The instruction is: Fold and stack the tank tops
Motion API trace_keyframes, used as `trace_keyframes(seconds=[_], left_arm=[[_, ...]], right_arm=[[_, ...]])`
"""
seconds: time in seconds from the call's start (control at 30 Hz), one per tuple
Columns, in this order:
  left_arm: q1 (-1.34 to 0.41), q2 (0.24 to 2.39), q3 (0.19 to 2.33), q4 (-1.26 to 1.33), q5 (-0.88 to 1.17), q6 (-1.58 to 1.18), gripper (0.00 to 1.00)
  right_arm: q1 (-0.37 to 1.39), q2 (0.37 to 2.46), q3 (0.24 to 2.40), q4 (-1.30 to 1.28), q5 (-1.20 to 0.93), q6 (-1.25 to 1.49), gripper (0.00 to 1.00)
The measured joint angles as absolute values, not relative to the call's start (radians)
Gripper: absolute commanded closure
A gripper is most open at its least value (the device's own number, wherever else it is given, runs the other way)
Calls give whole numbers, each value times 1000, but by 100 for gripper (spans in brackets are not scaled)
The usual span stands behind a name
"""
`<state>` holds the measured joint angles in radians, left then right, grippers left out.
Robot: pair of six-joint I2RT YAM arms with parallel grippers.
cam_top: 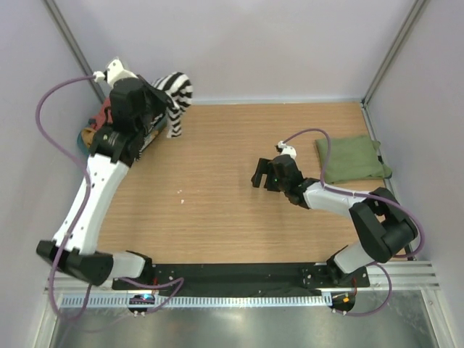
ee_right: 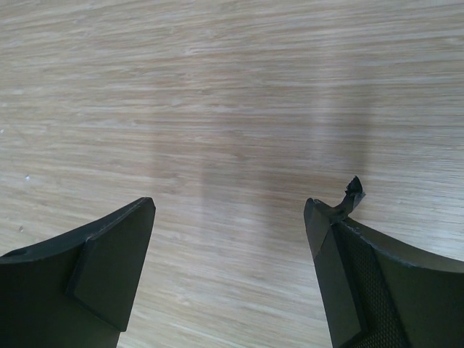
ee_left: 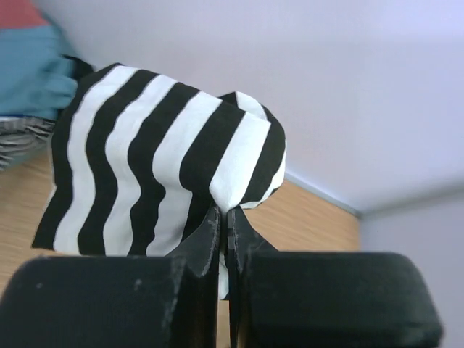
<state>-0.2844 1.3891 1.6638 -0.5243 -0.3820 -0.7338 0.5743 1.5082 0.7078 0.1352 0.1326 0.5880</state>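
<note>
Left gripper (ee_left: 226, 217) pinches striped tank top (ee_left: 145, 159) at far-left corner. Right gripper (ee_right: 228, 206) spread above table (cam_top: 217, 167), near folded green tank top (cam_top: 351, 159).

Black-and-white striped tank top (ee_left: 145, 167); plain olive green tank top (cam_top: 351, 159).

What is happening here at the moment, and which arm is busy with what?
The left gripper is shut on a fold of the striped tank top at the far left corner of the table, next to a heap of other clothes. The right gripper hangs open over bare wood near the middle and holds nothing. The green tank top lies folded near the right edge, so the striped one is not yet folded or stacked.
</note>
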Motion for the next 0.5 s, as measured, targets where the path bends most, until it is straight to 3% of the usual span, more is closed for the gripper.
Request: trace_keyframes(seconds=[0.17, 0.27, 0.3, 0.37, 0.4, 0.5], left_arm=[[-420, 1238, 1521, -435, -221, -807, 100], [-352, 1248, 1409, -366, -94, -889, 100], [-313, 1260, 1368, -342, -59, -912, 95], [-207, 1324, 1272, -305, 27, -944, 69], [-167, 1372, 1237, -310, 37, -949, 50], [-118, 1516, 1178, -374, 43, -936, 35]], right_arm=[[574, 1488, 701, 119, 219, 588, 8], [574, 1448, 682, 107, 265, 588, 8], [574, 1438, 679, 105, 277, 588, 8], [574, 1427, 677, 104, 298, 587, 8], [574, 1424, 677, 104, 306, 586, 8], [574, 1423, 674, 104, 317, 582, 8]])
